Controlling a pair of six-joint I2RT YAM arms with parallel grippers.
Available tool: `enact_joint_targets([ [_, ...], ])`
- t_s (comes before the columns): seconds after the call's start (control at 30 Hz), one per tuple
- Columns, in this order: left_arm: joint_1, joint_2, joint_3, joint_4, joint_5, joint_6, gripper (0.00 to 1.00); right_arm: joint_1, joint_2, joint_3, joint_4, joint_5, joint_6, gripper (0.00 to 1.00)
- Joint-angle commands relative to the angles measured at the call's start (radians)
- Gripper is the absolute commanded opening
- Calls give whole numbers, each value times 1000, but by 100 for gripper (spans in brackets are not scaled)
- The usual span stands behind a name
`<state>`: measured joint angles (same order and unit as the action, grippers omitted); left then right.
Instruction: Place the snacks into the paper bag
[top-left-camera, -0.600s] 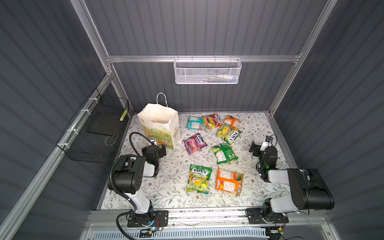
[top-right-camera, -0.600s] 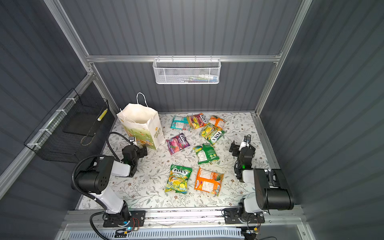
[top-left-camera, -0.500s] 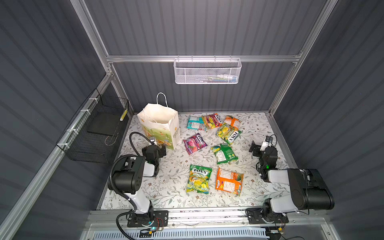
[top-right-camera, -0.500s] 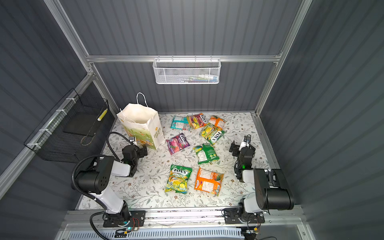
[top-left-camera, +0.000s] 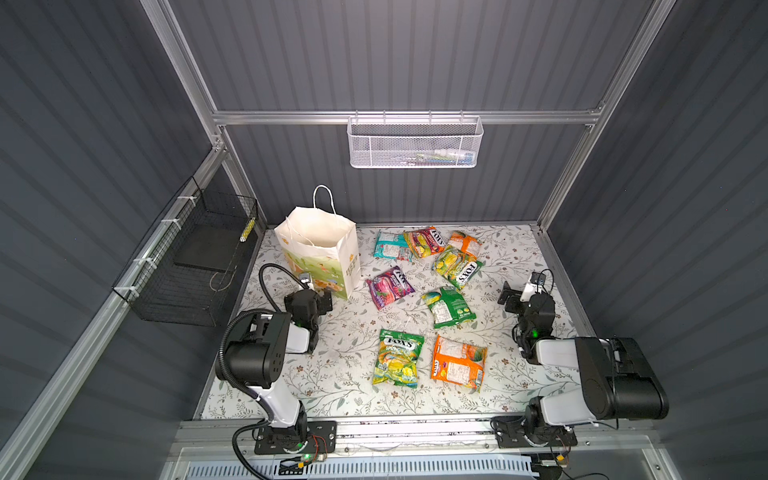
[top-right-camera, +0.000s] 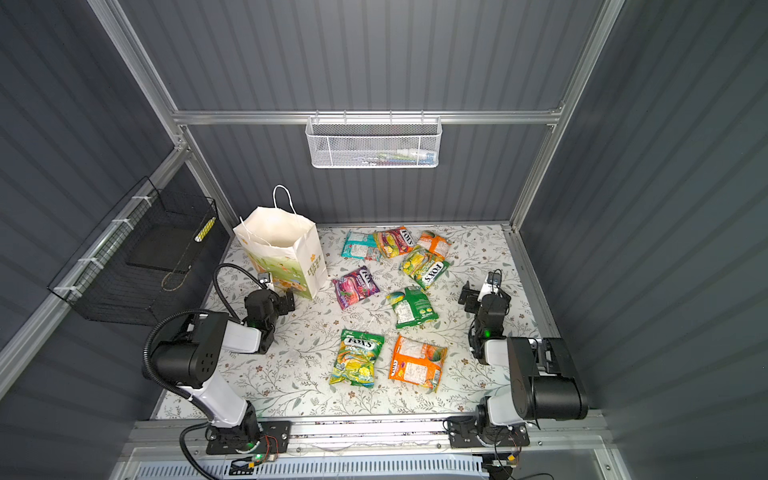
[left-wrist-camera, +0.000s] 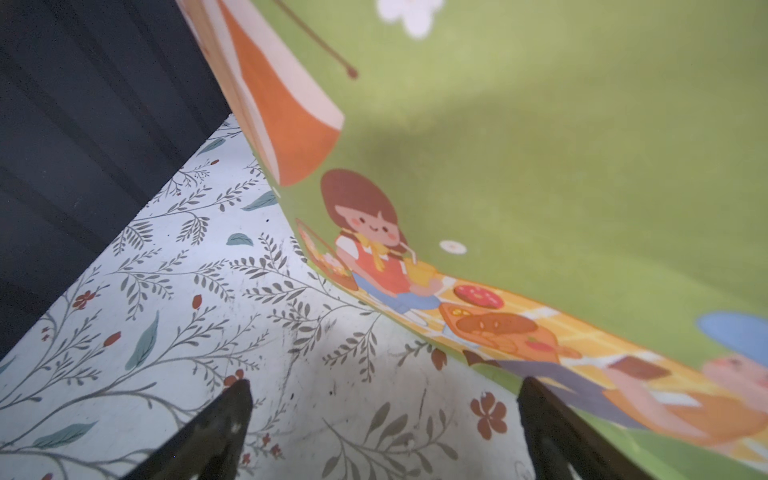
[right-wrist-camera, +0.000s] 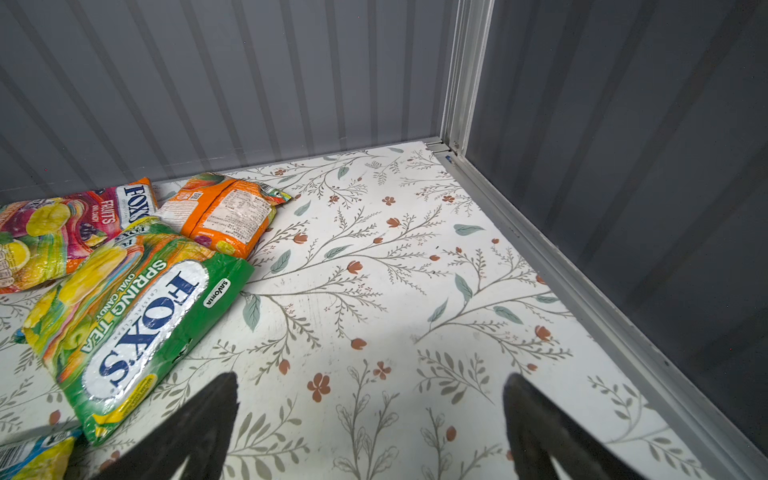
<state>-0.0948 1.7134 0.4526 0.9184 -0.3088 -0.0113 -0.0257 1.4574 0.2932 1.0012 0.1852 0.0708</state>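
Nothing moved, paper bag (top-left-camera: 328, 253) interior partly hidden, mesh basket (top-left-camera: 415, 143) contents blurred

Nothing has visibly moved or changed since a moment ago.

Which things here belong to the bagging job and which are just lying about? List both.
Job: paper bag; teal packet; red packet; far orange packet; far yellow-green packet; purple packet; green packet; near yellow-green packet; near orange packet.
Lying about: white mesh basket; black wire basket.
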Motion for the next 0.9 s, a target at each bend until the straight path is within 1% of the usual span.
enact_joint_targets([
  [0.0,7,3,15,1,13,5,100,-3,4,12,17,-7,4,99],
  [0.23,7,3,15,2,12,5,100,-3,3,12,17,-5,4,99],
  [0.27,9,2,13,5,6,0,100,-3,4,12,17,-6,4,99],
  [0.33,9,2,2,28,-39,-19,100,-3,4,14,14,-7,4,99],
  [0.6,6,2,-1,35,-54,-16,100,-3,5,15,13,-5,4,99],
  [0.63,6,0,-8,45,-64,-23,100,-3,4,15,13,-6,6,99],
  [0.67,6,0,-12,54,-99,-36,100,-3,4,14,14,-7,6,99],
  [0.73,4,-1,-11,51,-109,-39,100,-3,3,12,17,-6,3,99],
  [0.77,-2,-7,-11,56,-165,-47,100,-3,3,11,19,-5,4,99],
  [0.83,-6,-28,-18,29,-170,-58,100,-3,-9,-5,46,0,5,99],
  [0.87,-6,-28,-33,59,-168,-59,100,-3,-59,-25,36,1,4,99],
])
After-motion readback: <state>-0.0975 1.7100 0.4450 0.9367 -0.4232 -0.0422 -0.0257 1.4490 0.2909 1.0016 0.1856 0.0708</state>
